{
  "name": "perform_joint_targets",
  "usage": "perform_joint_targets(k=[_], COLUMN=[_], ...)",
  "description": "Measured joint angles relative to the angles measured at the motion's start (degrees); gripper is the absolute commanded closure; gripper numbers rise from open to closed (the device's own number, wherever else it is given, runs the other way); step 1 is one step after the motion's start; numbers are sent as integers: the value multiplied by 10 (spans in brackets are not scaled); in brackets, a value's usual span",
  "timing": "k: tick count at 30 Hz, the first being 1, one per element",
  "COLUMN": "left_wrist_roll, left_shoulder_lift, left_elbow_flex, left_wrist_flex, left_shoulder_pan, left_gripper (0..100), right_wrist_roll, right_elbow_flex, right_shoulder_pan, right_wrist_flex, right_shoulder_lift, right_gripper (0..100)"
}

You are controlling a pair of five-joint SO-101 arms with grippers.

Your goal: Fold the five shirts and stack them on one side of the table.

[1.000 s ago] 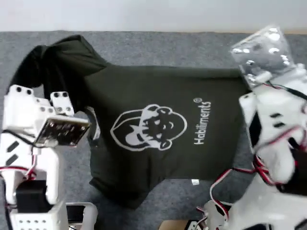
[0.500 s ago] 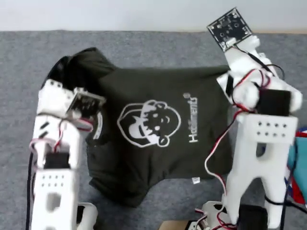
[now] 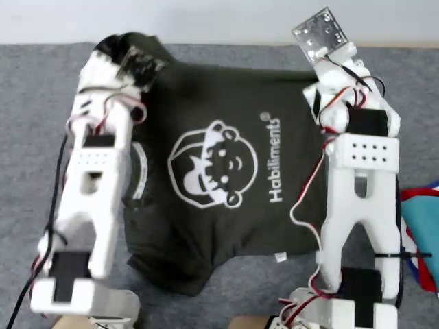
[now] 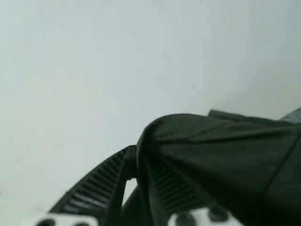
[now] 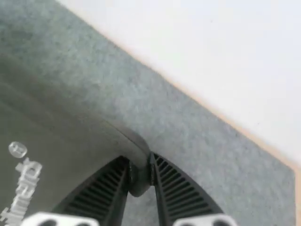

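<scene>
A dark olive shirt (image 3: pixel 219 178) with a white cartoon print lies spread on the grey felt table (image 3: pixel 27 137). My left gripper (image 3: pixel 127 51) is at the shirt's far left corner, shut on a fold of the dark cloth (image 4: pixel 221 146) held up off the table. At the far right corner my right gripper (image 3: pixel 312 82) is shut on the shirt's edge (image 5: pixel 137 181), pinched between its ribbed fingers (image 5: pixel 174 188) well above the felt.
Blue and red cloth (image 3: pixel 422 226) lies at the table's right edge beside the right arm. The table's far edge (image 5: pixel 221 120) meets a white wall close behind both grippers. Both arm bases stand at the near edge.
Both arms have swung away toward the far edge, carrying the shirt's two far corners with them. The shirt has been pulled flatter and farther back.
</scene>
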Motion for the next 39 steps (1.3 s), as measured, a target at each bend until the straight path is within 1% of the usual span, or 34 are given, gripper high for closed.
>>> perform_joint_targets(k=[12, 16, 20, 23, 27, 30, 34, 39], left_wrist_roll=[0, -30, -45, -48, -48, -48, -51, -52], left_shoulder_lift=[281, 371, 435, 454, 455, 456, 454, 454], left_elbow_flex=[-352, -460, -539, -592, -648, -690, -743, -801], left_wrist_flex=[-1, -1, 0, 34, 135, 246, 434, 706], left_shoulder_pan=[58, 67, 67, 67, 67, 67, 67, 66], left_gripper=[998, 998, 998, 998, 998, 998, 998, 998], right_wrist_roll=[0, 16, 30, 40, 41, 46, 87, 123], right_elbow_flex=[0, 0, 0, 0, -1, -18, -49, -50], right_shoulder_pan=[66, 73, 75, 80, 81, 81, 81, 76], right_wrist_flex=[-76, -96, -115, -128, -108, -59, 38, 140], right_shoulder_lift=[61, 76, 88, 95, 100, 100, 100, 100], right_gripper=[988, 988, 988, 988, 988, 988, 988, 988])
